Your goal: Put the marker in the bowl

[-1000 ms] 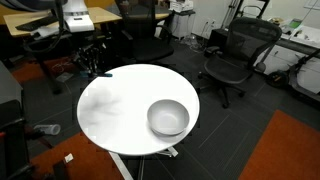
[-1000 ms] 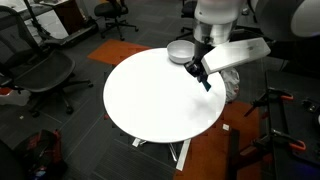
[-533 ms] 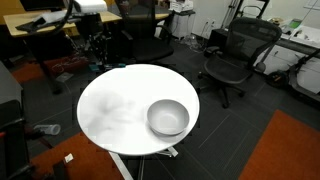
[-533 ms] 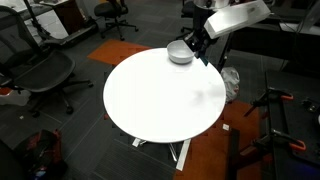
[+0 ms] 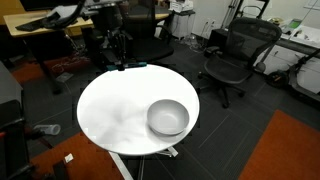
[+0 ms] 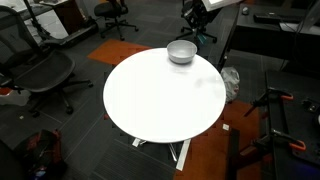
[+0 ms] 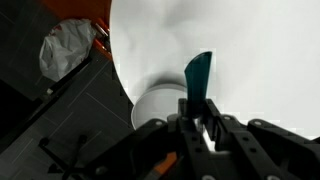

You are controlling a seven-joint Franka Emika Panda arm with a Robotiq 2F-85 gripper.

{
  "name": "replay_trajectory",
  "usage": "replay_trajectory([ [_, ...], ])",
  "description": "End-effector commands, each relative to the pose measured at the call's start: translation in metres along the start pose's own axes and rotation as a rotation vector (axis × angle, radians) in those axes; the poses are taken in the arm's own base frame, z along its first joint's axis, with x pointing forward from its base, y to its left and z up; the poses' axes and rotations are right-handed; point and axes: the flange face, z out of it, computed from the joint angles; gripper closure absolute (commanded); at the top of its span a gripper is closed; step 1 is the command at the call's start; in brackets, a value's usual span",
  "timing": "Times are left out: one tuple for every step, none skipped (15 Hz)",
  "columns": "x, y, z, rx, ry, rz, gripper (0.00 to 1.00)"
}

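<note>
- The black end effector (image 7: 200, 114) is clamped on the small, thin, dark teal-blue marker (image 7: 199, 78), which juts out past its fingertips.
- The round, deep, light grey-white bowl (image 7: 152, 106) sits below the end effector on the round white bench (image 7: 260, 50), clear of the marker.

Round white surface (image 5: 112, 95) on a white pedestal foot (image 5: 122, 165), standing on a dark grey floor (image 5: 250, 120). Smooth and slightly glossy, with soft grey shadow smudges across the middle. Carries a deep, light grey-white bowl (image 5: 168, 118), upright, mouth open to the ceiling. Set close to the rim rather than at the centre in both exterior views, fully on the top, not overhanging. Same placing in the wrist view: bowl just inside the curved edge, lower part hidden.
</note>
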Motion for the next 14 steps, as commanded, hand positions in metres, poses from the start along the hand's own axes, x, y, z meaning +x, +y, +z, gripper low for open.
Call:
replay_trajectory([
  [0.031,0.012,0.009,-0.044,0.013,0.015,0.95],
  [0.037,0.015,0.013,-0.051,0.017,0.025,0.95],
  [0.043,0.019,0.018,-0.056,0.017,0.032,0.95],
  [0.049,0.021,0.023,-0.063,0.017,0.039,0.95],
  [0.054,0.024,0.028,-0.067,0.013,0.045,0.95],
  [0.06,0.025,0.033,-0.072,0.01,0.05,0.95],
  [0.064,0.026,0.038,-0.074,0.008,0.055,0.95],
  [0.069,0.027,0.043,-0.081,0.007,0.058,0.95],
  [0.073,0.027,0.047,-0.086,0.01,0.061,0.95],
  [0.077,0.027,0.052,-0.09,0.009,0.065,0.95],
  [0.081,0.027,0.057,-0.092,0.013,0.072,0.95],
  [0.085,0.027,0.062,-0.096,0.016,0.076,0.95],
  [0.09,0.027,0.066,-0.097,0.016,0.083,0.95],
  [0.094,0.027,0.071,-0.101,0.016,0.087,0.95],
])
